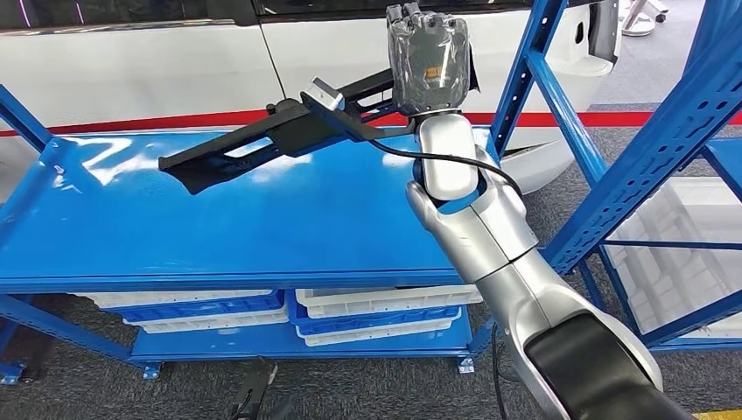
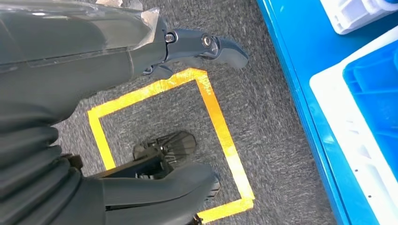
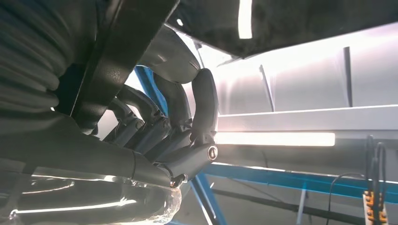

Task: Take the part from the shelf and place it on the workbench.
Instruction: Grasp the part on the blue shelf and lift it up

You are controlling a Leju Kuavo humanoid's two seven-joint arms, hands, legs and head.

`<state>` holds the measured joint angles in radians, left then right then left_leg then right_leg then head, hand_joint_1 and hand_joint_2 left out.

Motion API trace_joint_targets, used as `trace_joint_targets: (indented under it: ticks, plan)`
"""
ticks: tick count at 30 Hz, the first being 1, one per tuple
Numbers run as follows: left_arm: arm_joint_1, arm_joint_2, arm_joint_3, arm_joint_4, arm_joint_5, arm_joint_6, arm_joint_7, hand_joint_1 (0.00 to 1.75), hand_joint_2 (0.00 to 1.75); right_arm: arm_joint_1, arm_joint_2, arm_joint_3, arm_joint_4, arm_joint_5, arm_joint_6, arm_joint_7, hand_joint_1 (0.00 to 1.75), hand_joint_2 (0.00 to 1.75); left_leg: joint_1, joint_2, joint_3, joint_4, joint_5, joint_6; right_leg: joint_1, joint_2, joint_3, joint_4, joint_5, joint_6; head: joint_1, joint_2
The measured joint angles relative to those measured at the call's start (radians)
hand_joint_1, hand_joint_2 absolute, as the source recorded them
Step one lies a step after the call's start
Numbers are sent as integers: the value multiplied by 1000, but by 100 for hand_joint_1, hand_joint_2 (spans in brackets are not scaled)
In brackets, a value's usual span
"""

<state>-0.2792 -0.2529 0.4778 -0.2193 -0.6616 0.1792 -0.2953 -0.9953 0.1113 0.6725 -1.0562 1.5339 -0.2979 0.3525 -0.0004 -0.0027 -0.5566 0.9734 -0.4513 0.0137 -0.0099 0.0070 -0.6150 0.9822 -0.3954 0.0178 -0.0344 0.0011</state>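
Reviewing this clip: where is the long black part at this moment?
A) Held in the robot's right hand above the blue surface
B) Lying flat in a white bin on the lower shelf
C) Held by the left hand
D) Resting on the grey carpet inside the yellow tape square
A: in the head view the right hand grips one end of the black part, whose far end reaches down toward the blue surface.

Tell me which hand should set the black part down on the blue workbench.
Right. The right hand already holds the black part above the blue workbench, so it likely only needs lowering. The left hand hangs over the grey floor, holding nothing.
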Motion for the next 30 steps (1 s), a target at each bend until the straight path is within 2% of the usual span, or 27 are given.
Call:
trace_joint_targets:
  ticks: [8, 12, 14, 16, 17, 18, 19, 21, 22, 23, 24, 26, 28, 30]
  plan:
    - [0, 1, 15, 0, 23, -1, -24, 0, 175, 58, 47, -64, -1, 0, -12, -72, 175, 175, -1, 0, -1, 3, -2, 2, -1, 0, 0, 0, 0, 1, 0, 0]
    - [0, 2, 28, 0, 27, 50, -1, 0, 175, 93, 58, -75, -19, 0, -43, -98, 175, 175, -2, 0, -4, 9, -6, 10, -3, 0, 0, -1, 0, 2, -1, 0]
    - [0, 4, 33, -1, 31, 69, 0, 0, 175, 107, 67, -75, -22, -2, -53, -117, 175, 175, -3, 0, -6, 13, -5, 15, -4, 0, 1, -2, 3, 6, -2, 0]
    - [-1, 5, 36, -1, 38, 80, 0, 0, 175, 123, 85, -80, -25, -4, -65, -148, 175, 175, -1, 4, -2, 5, 5, 23, -4, 0, -1, -1, 5, 14, -2, 0]
    - [-1, 6, 37, -1, 42, 83, 0, 0, 175, 129, 94, -82, -27, -4, -69, -161, 175, 175, 1, 6, 1, -2, 12, 29, -3, 0, -8, 10, -5, 15, -1, 0]
    - [-2, 6, 39, -1, 46, 84, 0, 0, 175, 133, 101, -84, -29, -4, -71, -170, 175, 175, 4, 8, 3, -9, 18, 34, -3, 0, -23, 44, -25, 13, 1, 0]
    - [-2, 6, 42, -1, 49, 84, -1, 0, 175, 137, 106, -86, -30, -4, -71, -176, 175, 175, 7, 10, 3, -13, 23, 38, -5, 0, -48, 101, -55, 10, 4, 0]
    - [-1, 7, 49, -2, 54, 83, -2, 0, 175, 146, 114, -93, -30, -3, -71, -180, 175, 175, 7, 10, -2, -13, 26, 40, -7, -1, -108, 245, -114, 9, 8, 0]
    - [0, 8, 52, -2, 54, 82, -2, 0, 175, 151, 116, -97, -30, -3, -71, -181, 175, 175, 8, 10, -4, -12, 27, 39, -9, -1, -126, 291, -127, 14, 9, 0]
    - [1, 9, 56, -2, 55, 82, -2, 0, 175, 154, 119, -100, -30, -3, -70, -182, 175, 175, 8, 10, -6, -10, 28, 38, -11, -1, -125, 297, -123, 22, 9, 0]
    - [1, 10, 58, -2, 56, 82, -2, 0, 175, 156, 122, -104, -31, -3, -70, -185, 175, 175, 9, 10, -8, -7, 28, 36, -15, -2, -103, 262, -106, 32, 10, 0]
    - [-1, 10, 61, -2, 57, 83, -2, 0, 175, 154, 133, -110, -33, -3, -70, -192, 175, 175, 10, 10, -16, 6, 23, 27, -20, -5, -23, 126, -64, 48, 11, 0]
    - [-4, 11, 62, -2, 60, 84, -3, 0, 175, 152, 144, -118, -38, -3, -69, -199, 175, 175, 9, 9, -27, 21, 20, 13, -19, -5, 22, 44, -44, 45, 11, 0]
    - [-4, 12, 62, -2, 62, 84, -3, 0, 175, 151, 153, -125, -42, -3, -69, -207, 175, 175, 9, 7, -36, 27, 23, -2, -14, -1, 20, 38, -43, 30, 10, 0]
